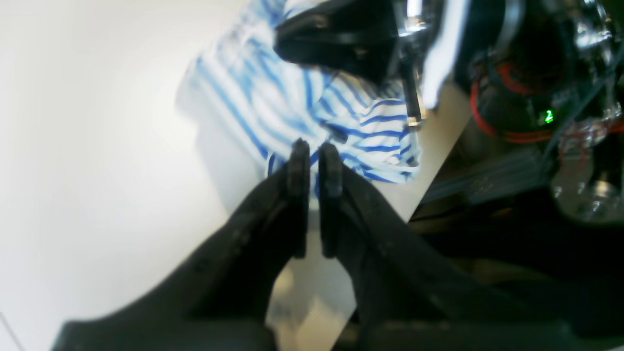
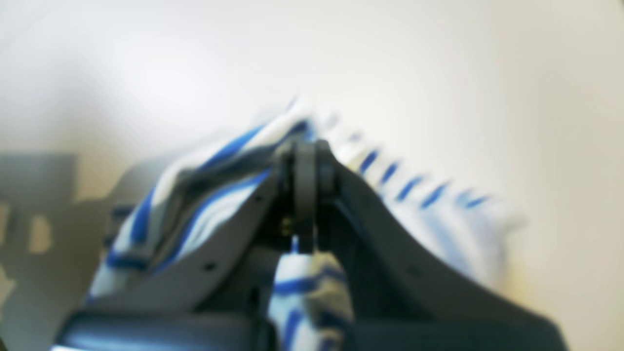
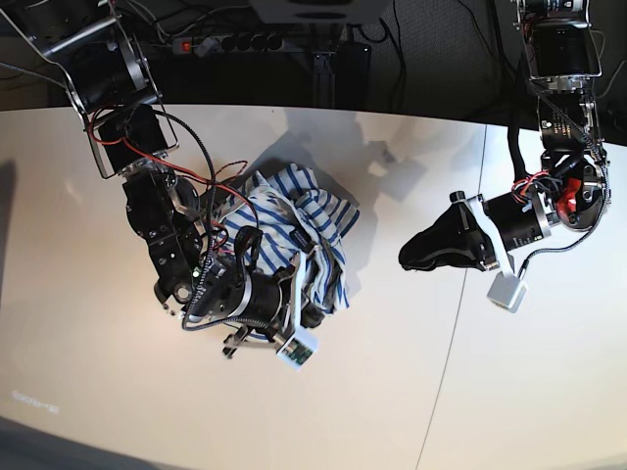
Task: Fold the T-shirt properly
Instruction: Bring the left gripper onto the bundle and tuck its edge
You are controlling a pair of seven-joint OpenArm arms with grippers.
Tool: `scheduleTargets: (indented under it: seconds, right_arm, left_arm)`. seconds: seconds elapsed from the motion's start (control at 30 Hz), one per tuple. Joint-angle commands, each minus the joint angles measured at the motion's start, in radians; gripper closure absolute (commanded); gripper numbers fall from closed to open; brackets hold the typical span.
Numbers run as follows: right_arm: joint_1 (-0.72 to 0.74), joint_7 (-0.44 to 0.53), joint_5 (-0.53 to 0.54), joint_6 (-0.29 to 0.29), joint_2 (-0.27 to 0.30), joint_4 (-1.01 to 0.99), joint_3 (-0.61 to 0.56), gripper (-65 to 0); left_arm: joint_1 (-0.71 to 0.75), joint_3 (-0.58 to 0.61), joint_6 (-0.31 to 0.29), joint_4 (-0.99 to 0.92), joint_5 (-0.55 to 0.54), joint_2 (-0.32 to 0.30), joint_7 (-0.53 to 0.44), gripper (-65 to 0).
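My right gripper (image 2: 305,161) is clamped on the bunched striped T-shirt (image 3: 304,230); my left gripper (image 1: 314,156) hangs nearly closed, holding nothing, above the white table (image 3: 392,392).

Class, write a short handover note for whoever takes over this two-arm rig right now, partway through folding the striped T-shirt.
Left gripper: jaws almost together, nothing seen between them. In the base view it sits apart from the shirt, off to that view's right.
Right gripper: shut on the cloth, which is bunched around its fingers.
White soft T-shirt with thin blue stripes: a crumpled heap near the middle of the pale table.
Done: one grip taken. No flat spread or neat fold shows.
Left: spread the shirt flat, then fold it, probably using both arms.
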Motion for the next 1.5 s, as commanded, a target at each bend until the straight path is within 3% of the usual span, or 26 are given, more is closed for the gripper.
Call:
scheduleTargets:
  seconds: [0.0,0.2,0.37,0.57,0.67,0.8,1.03,1.17,1.3,1.47]
  right_arm:
    - [0.039,0.024,0.013,-0.002,0.000,0.041,0.032,0.0]
    - [0.080,0.018,0.013,0.000,0.010,0.053,0.184,0.0]
    - [0.141,0.038,0.025,0.000,0.031,-0.072,0.226,0.0]
    - [0.259,0.111,0.025,0.000,0.023,-0.306,0.225,0.0]
    - [0.327,0.110,0.025,0.003,-0.005,-0.433,0.224,0.0]
    - [0.401,0.108,0.028,0.005,-0.055,-0.579,0.220,0.0]
    - [0.437,0.078,0.027,0.012,-0.127,-0.675,0.114,0.0]
    - [0.436,0.052,0.028,0.012,-0.126,-0.692,0.003,0.0]
    - [0.433,-0.005,0.046,0.012,-0.120,-0.695,-0.072,0.0]
    - [0.431,-0.024,0.056,0.011,-0.077,-0.695,-0.082,0.0]
  left_arm:
    - [-0.016,0.015,-0.016,0.051,-0.026,-0.009,-0.010,-3.7]
    - [-0.007,0.242,-0.016,0.154,0.009,0.012,-0.003,-3.7]
    - [0.026,0.395,-0.016,0.155,0.070,0.114,-0.013,-3.7]
    - [0.044,0.473,-0.016,0.148,0.233,0.248,-0.074,-3.7]
    - [0.050,0.506,-0.016,0.121,0.325,0.293,-0.124,-3.7]
    - [0.050,0.514,-0.016,0.071,0.362,0.341,-0.147,-3.7]
    - [0.039,0.514,-0.016,-0.032,0.487,0.348,-0.259,-3.7]
    - [0.039,0.514,-0.016,-0.073,0.493,0.348,-0.266,-3.7]
    - [0.036,0.513,-0.016,-0.116,0.584,0.346,-0.311,-3.7]
    - [-0.027,0.511,-0.016,-0.185,0.665,0.278,-0.394,-3.7]
